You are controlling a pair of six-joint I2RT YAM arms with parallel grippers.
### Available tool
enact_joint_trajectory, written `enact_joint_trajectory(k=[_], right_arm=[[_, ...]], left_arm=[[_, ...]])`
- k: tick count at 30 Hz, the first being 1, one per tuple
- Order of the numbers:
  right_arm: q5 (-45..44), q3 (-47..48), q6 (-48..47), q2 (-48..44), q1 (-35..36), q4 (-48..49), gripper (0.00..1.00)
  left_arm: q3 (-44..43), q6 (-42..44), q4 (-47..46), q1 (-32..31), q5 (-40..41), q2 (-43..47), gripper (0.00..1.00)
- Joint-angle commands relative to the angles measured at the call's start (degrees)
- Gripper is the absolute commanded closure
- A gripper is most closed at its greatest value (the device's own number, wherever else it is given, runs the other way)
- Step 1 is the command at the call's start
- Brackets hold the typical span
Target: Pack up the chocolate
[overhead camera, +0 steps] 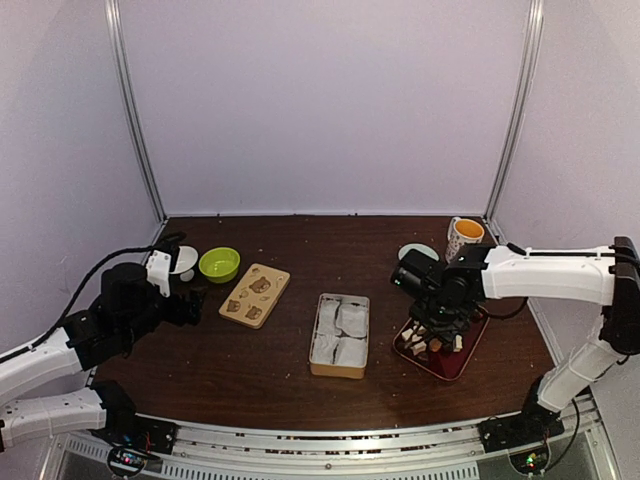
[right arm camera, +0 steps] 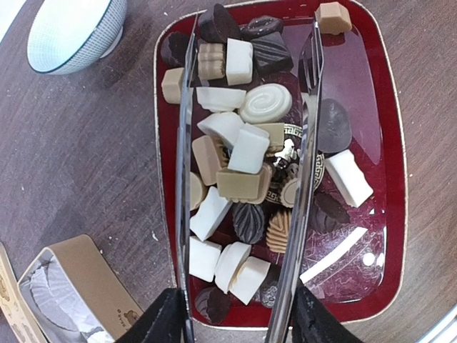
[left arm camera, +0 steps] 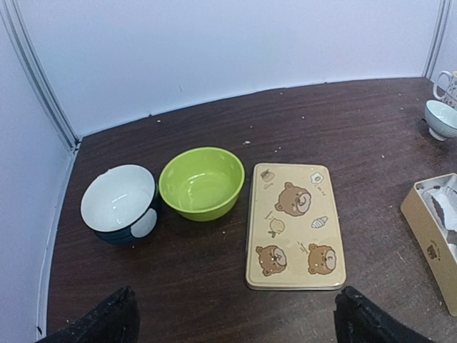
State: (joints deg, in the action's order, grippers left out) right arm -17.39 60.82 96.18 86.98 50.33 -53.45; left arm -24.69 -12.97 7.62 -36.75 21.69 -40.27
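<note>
The chocolate (right arm camera: 243,153) is a heap of several white, tan and dark brown pieces on a red tray (right arm camera: 377,93); it also shows in the top view (overhead camera: 437,343). My right gripper (right arm camera: 257,23) hangs over the tray with its long metal fingers (right arm camera: 187,179) open, one on each side of the heap, gripping nothing. In the top view the right gripper (overhead camera: 437,322) is above the tray (overhead camera: 458,366). A tan box (overhead camera: 340,335) with white paper liners sits mid-table. My left gripper (left arm camera: 235,327) is open and empty, near the bear lid (left arm camera: 295,225).
A green bowl (left arm camera: 201,182) and a white and dark bowl (left arm camera: 119,204) stand left of the lid. A small pale bowl (right arm camera: 71,32) and a mug (overhead camera: 465,238) stand behind the tray. The box corner (right arm camera: 75,282) lies close to the tray's left.
</note>
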Motion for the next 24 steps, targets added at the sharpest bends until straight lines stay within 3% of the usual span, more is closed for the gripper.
enact_joint_trajectory(k=[1, 16, 18, 24], right_arm=[[-2.04, -0.63, -1.72, -4.46, -0.14, -2.78, 0.50], [-2.58, -4.82, -2.31, -15.35, -0.01, -5.69, 0.58], [-3.54, -4.68, -2.56, -16.28, -0.05, -6.93, 0.63], [-5.72, -1.27, -4.10, -17.76, 0.02, -12.48, 0.63]], left_arm=[[0.98, 1.71, -3.49, 0.19, -4.10, 1.13, 0.02], [1.31, 2.16, -4.21, 0.19, -3.85, 0.57, 0.02], [1.31, 2.16, -4.27, 0.19, -3.85, 0.55, 0.02], [1.40, 2.25, -4.36, 0.19, -3.76, 0.55, 0.02]])
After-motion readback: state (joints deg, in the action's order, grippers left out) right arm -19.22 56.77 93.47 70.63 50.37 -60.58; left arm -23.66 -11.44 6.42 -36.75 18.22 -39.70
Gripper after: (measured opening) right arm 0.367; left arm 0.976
